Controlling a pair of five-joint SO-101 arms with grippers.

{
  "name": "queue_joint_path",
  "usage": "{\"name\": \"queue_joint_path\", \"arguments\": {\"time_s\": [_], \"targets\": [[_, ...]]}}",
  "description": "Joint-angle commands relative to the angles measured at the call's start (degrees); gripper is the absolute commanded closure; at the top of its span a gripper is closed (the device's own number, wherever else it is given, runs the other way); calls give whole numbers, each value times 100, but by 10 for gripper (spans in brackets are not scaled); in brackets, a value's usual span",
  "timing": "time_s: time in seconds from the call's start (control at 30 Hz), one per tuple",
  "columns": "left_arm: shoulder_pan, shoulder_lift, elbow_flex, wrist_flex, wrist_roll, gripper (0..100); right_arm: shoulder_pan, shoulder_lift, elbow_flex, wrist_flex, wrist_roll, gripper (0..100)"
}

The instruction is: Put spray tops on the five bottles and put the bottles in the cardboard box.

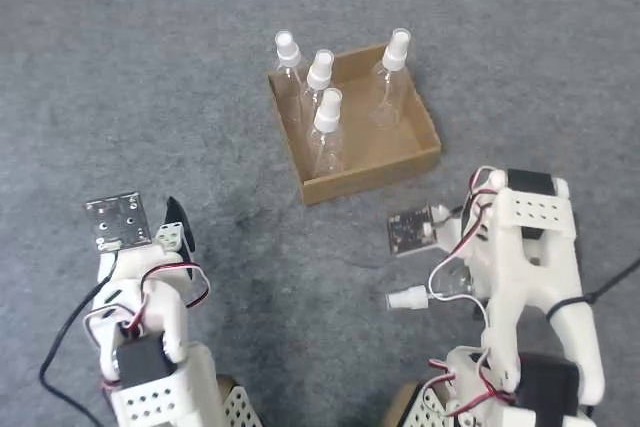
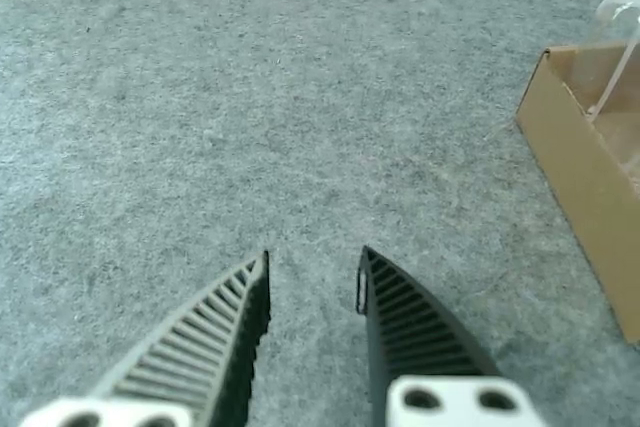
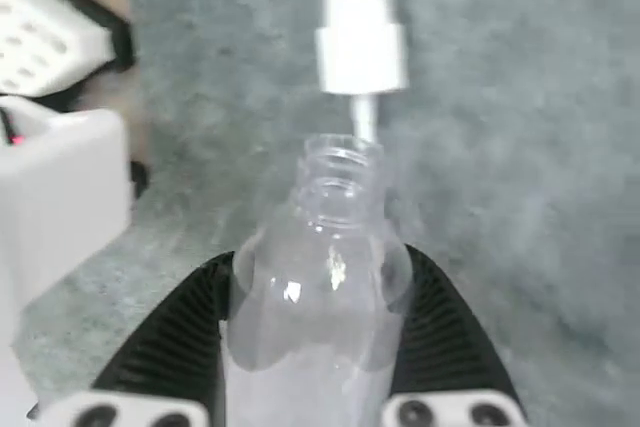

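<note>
At four o'clock the right fingers (image 3: 440, 337) clamp the fifth bottle (image 3: 320, 287), seemingly to seat its loose spray top (image 3: 360, 47); the left fingers (image 2: 220, 337), at eight o'clock, gape empty.

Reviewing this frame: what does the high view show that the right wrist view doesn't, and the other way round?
High view adds: the cardboard box with four capped bottles standing in it, and the left arm off to the side. Right wrist view adds: the right gripper shut on the fifth bottle, its threaded neck uncovered, the spray top unseated with just its tube entering. Shared: that bottle, its spray top, the grey carpet.
</note>
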Motion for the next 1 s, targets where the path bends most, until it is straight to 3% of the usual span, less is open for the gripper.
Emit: {"name": "queue_joint_path", "arguments": {"time_s": [0.0,0.37,0.97], "targets": [[26,-105,-66,-167,-53,865,40,-295,264,-224,202,968],[26,-105,-66,-167,-53,865,84,-295,1240,-1534,193,968],[26,-105,-66,-167,-53,865,400,-295,1240,-1560,167,968]]}}
